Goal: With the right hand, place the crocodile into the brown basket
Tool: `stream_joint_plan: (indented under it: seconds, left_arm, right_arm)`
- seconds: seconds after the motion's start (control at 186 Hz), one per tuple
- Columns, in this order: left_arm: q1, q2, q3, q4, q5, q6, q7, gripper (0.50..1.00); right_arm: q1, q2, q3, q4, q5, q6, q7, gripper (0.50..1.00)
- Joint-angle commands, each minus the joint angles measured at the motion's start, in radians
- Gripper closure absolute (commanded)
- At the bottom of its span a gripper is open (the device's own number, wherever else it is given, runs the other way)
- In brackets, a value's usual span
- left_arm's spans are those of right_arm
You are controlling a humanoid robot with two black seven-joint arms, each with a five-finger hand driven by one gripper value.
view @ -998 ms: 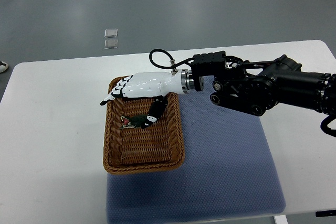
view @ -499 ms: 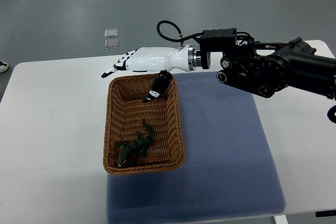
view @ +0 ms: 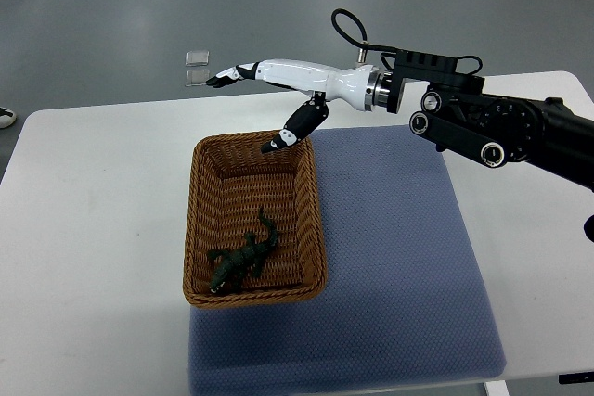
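White tabletop (view: 93, 229) stretches bare to the left of the basket, which gives the arm nothing to avoid on that side. Woven brown wicker makes up the basket (view: 195, 229) itself, a deep rectangular tray lying on the left part of the mat, with its long sides running away from the robot. Inside it, toward the near end and a little left of centre, lies the dark green crocodile (view: 241, 261), flat on the basket floor, its tail pointing toward the far end and nothing touching it. It rests fully within the walls, so the placing looks done. Above and just beyond the far rim of the basket hangs the right hand (view: 288, 76), white-shelled. Its fingers (view: 232, 74) are stretched out straight toward the left and its dark thumb (view: 299, 123) dangles down toward the basket's far right corner. The hand is wide and holds nothing. It is well apart from the toy, which suits a hand that has no more to do here. Right of the basket, blue textured mat (view: 399, 257) covers the table, likely as a soft, non-slip work surface. Over the mat's far edge, the black arm (view: 492, 127) reaches in from the right side.
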Motion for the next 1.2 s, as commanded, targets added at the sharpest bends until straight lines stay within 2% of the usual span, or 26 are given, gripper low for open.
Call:
stream_joint_plan:
  seconds: [0.0,0.07,0.209,0.354,0.445,0.563,0.66,0.789,0.885,1.196]
  left_arm:
    - [0.000,0.000,0.000,0.000,0.000,0.000,0.000,0.500]
    - [0.000,0.000,0.000,0.000,0.000,0.000,0.000,0.500]
    - [0.000,0.000,0.000,0.000,0.000,0.000,0.000,0.500]
    - [0.000,0.000,0.000,0.000,0.000,0.000,0.000,0.500]
    - [0.000,0.000,0.000,0.000,0.000,0.000,0.000,0.500]
    - [0.000,0.000,0.000,0.000,0.000,0.000,0.000,0.500]
    - [0.000,0.000,0.002,0.000,0.000,0.000,0.000,0.500]
    - [0.000,0.000,0.002,0.001,0.000,0.000,0.000,0.500]
    - [0.000,0.000,0.002,0.000,0.000,0.000,0.000,0.500]
    - [0.000,0.000,0.000,0.000,0.000,0.000,0.000,0.500]
  right_arm:
    - [-0.038,-0.035,0.048,-0.029,0.190,0.043,0.000,0.591]
    - [-0.064,-0.044,0.089,-0.068,0.357,0.078,-0.008,0.589]
    - [-0.099,-0.044,0.103,-0.154,0.624,0.202,-0.060,0.589]
    - [-0.124,-0.045,0.103,-0.224,0.791,0.263,-0.115,0.589]
    - [-0.147,-0.064,0.102,-0.258,0.892,0.313,-0.194,0.589]
    - [-0.168,-0.067,0.103,-0.316,0.997,0.359,-0.381,0.589]
    - [-0.183,-0.067,0.102,-0.353,1.086,0.372,-0.447,0.585]
    - [-0.191,-0.068,0.102,-0.378,1.155,0.405,-0.477,0.576]
    - [-0.212,-0.068,0.105,-0.379,1.164,0.421,-0.476,0.576]
    - [-0.257,-0.061,0.182,-0.379,1.164,0.414,-0.467,0.574]
